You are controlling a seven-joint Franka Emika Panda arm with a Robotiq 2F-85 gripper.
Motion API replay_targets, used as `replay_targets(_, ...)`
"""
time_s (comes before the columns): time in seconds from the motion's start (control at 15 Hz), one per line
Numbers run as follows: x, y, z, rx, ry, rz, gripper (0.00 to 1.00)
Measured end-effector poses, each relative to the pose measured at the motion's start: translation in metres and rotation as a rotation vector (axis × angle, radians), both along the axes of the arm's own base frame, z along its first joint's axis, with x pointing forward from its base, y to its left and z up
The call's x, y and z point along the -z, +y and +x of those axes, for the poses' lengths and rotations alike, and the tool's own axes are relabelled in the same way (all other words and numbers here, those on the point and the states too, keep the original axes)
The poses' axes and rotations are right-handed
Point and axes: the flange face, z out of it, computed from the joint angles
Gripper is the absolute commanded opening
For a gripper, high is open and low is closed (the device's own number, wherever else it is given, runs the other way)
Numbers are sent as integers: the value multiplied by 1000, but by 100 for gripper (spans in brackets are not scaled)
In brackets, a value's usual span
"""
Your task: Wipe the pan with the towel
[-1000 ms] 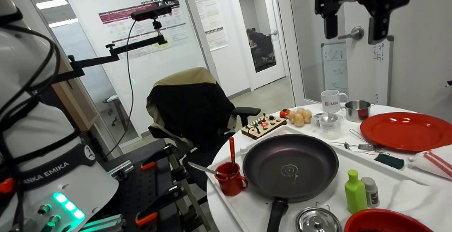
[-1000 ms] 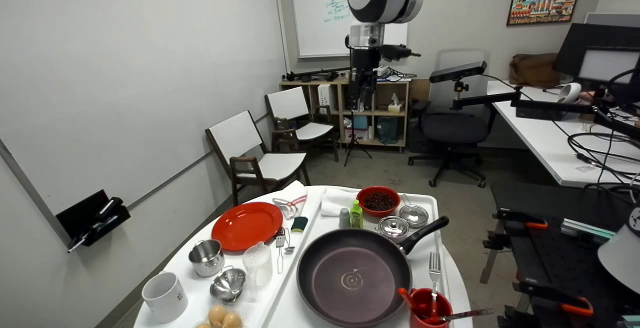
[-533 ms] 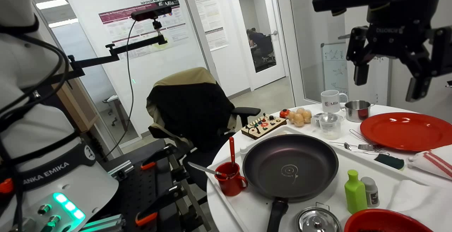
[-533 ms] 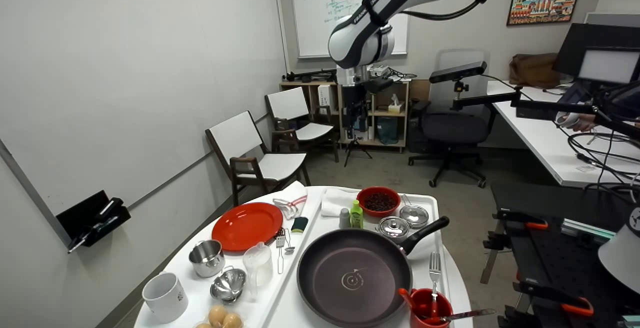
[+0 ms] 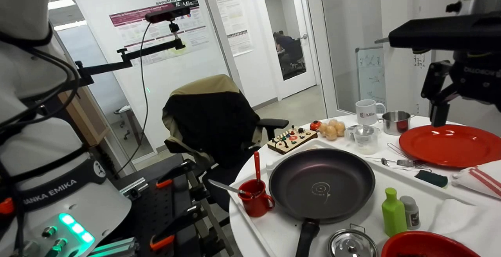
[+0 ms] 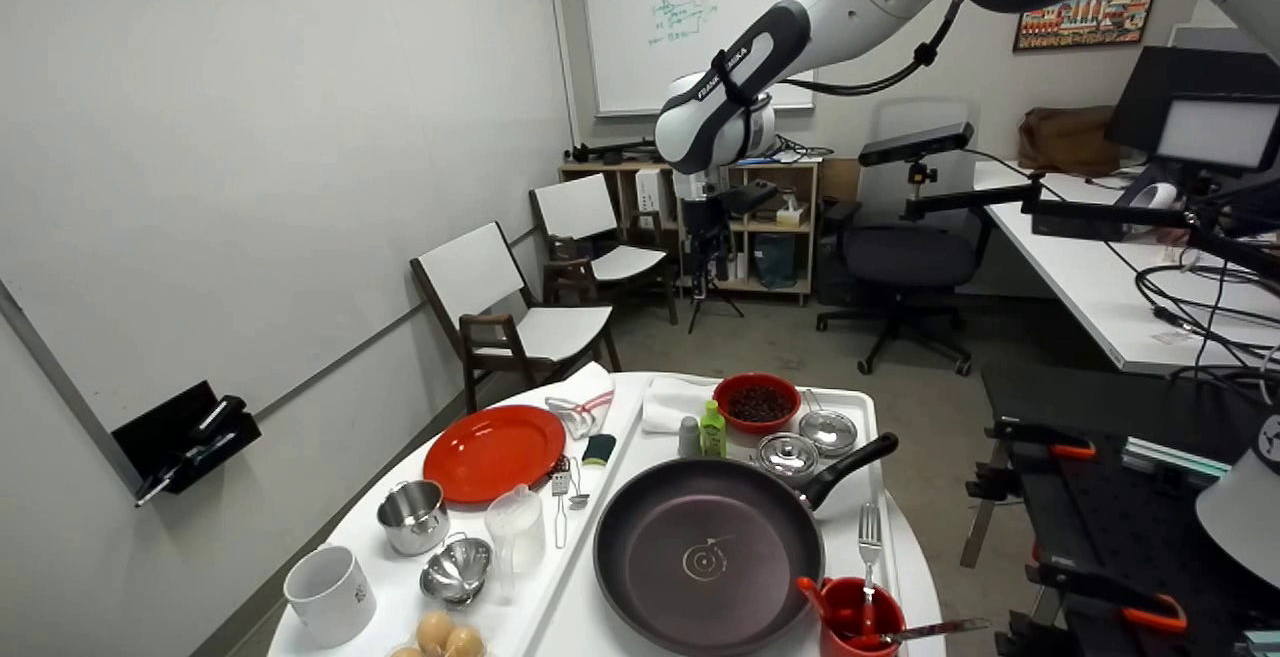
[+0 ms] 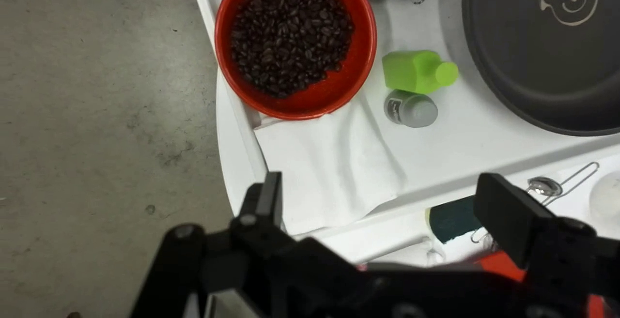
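- Our wrist view shows the black fingers [image 7: 506, 219] spread wide apart; in both exterior views we see them hang higher than the round white table [image 6: 395, 587], at the end of a white and black jointed robot arm [image 6: 725, 107].
- The small soft white cloth towel [image 7: 334, 173] lies in shallow folds at a corner of the white rectangular tray [image 7: 450, 143], meeting the round red bowl [image 7: 344, 85] that holds dark brown beans [image 7: 290, 32]; we cannot tell whether the bowl sits on part of it.
- Inside the same tray, well apart from the towel, sits the large round dark grey frying pan [image 6: 710, 567], its long black handle [image 6: 850, 470] pointing toward the tray's right edge in an exterior view.
- We see a bright green bottle [image 7: 419, 71] standing upright between towel and pan, a small grey bottle [image 7: 411, 109] just beside it, and a round shiny metal lid [image 5: 352, 244] near the pan's handle.
- By the pan's rim, at the tray's edge, a red mug [image 5: 254, 206] holds a silver-tined fork [image 6: 870, 532] and a silver-bladed knife [image 5: 227, 186].
- Toward the table's edge outside the tray, we find a large round red plate [image 5: 454, 146], a white cloth with red stripes [image 5: 479, 178], a dark green sponge [image 5: 430, 178], a white mug [image 5: 366, 112], a small steel pot [image 5: 396, 124] and round tan eggs [image 5: 332, 130].
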Motion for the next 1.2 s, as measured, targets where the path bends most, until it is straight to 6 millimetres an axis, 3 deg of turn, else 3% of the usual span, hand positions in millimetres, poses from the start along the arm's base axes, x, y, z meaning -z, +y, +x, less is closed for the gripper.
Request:
replay_targets(0.27, -10, -14, 3, 13, -32, 11, 100)
replay_targets(1.2, -10, -12, 5, 9, -33, 14, 100)
